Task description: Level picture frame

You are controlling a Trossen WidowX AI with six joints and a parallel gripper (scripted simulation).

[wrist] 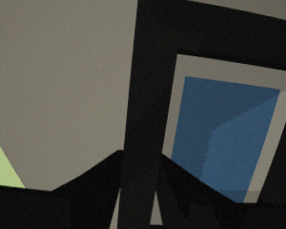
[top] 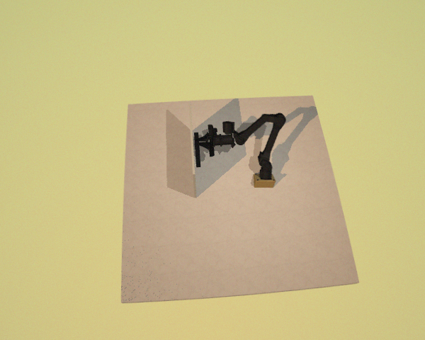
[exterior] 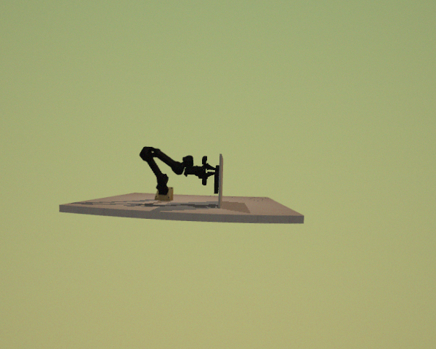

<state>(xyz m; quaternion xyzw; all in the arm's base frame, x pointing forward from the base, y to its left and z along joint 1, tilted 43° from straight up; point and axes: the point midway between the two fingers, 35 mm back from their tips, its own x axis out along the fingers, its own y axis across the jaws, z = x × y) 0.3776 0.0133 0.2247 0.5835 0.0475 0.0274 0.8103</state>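
The picture frame (top: 197, 157) (exterior: 216, 185) (wrist: 219, 31) is black, with a pale border around a blue picture. It is up against the wall, and its top edge slopes down to the right in the wrist view. My gripper (top: 199, 140) (exterior: 214, 171) (wrist: 139, 157) is shut on the frame's left bar, one fingertip on each side of it. The frame's right part runs out of the wrist view. The screw and the notched strip are hidden.
The upright wall panel (top: 195, 186) (exterior: 221, 198) (wrist: 62, 72) stands on the pale slab (top: 241, 237) (exterior: 173, 217). The arm's yellowish base block (top: 263, 183) (exterior: 168, 194) stands in front of the panel. Shadows lie on both sides of the panel.
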